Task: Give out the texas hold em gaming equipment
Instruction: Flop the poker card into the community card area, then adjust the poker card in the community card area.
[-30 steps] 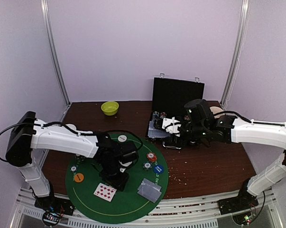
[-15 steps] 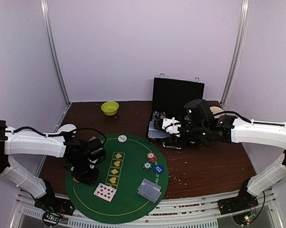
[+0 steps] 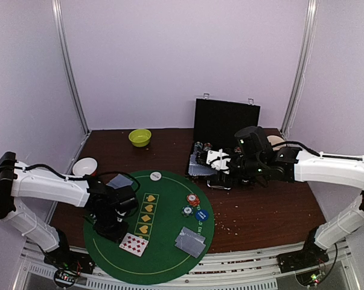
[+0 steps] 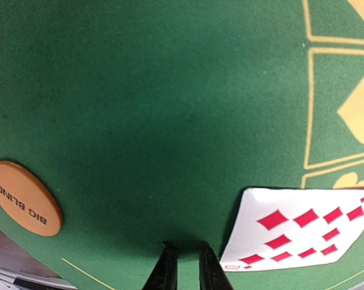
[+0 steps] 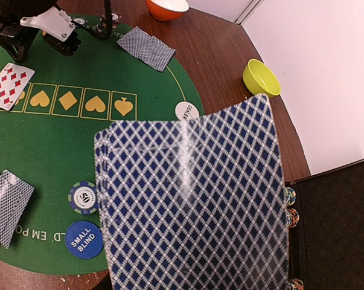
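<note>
Left claw [image 4: 185, 266]: low over the left side of the green mat [image 3: 169, 260]. Its two fingers are almost together with a thin gap, and nothing is in them.
Right claw [image 3: 213, 162]: up over the black case [image 3: 225, 124], squeezing a stack of blue checked cards [image 5: 191, 205].
Red diamond card [image 4: 293, 229]: face up on the mat, just beside the left claw's tips.
Orange disc [image 4: 25, 206]: flat near the mat's edge, on the other side of the left claw. It says BIG BLIND.
Near card pile [image 3: 189, 241]: face down on the near right part of the mat.
Far card pile [image 3: 120, 181]: face down at the mat's far left edge, by the left arm.
Two chips [image 3: 193, 199]: on the right part of the mat, close together.
Blue disc [image 3: 200, 214]: just beside the two chips. It says SMALL BLIND.
White disc [image 3: 156, 176]: at the far edge of the mat.
Case chips [image 5: 290, 196]: lined up in the black case.
Yellow-green bowl [image 3: 139, 137]: on the brown table, far behind the mat.
Orange bowl [image 3: 84, 166]: on the table, left of the mat.
</note>
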